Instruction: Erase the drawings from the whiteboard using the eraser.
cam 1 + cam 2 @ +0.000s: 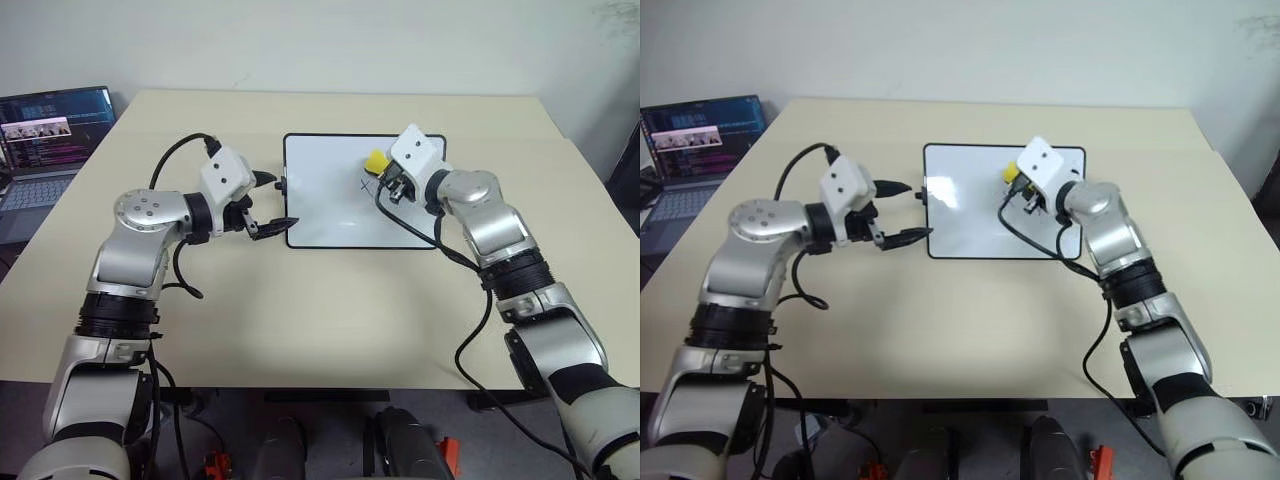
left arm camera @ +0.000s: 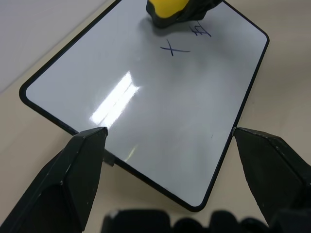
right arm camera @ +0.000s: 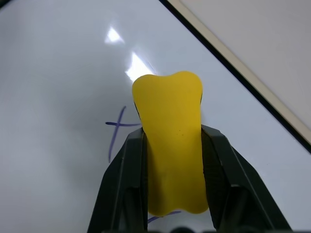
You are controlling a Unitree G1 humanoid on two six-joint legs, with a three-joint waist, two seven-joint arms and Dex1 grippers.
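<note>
left gripper: yours is spread wide with nothing in it, parked just off the whiteboard's near-left corner. One finger sits close to the frame, so you could nudge it against the edge to brace the board while you scrub.

whiteboard: lying flat on the tabletop, long side running left to right across your view.

drawings: the X and the squiggle beside it are on the right half of the board. I can't spot the third mark, it may be under the eraser.

eraser: pinched across its narrow waist, squeezed in a bit where the fingers bite. Its long axis runs along the fingers, pointing away from the wrist toward the far edge of the board, right over the marks.

right gripper: clamped tight on the eraser.

how to do it well: I'd say get the dark face flat on the board, then use short strokes across the marks, not along the X's arms. Keep pressure light or the board will probably skid.
</note>
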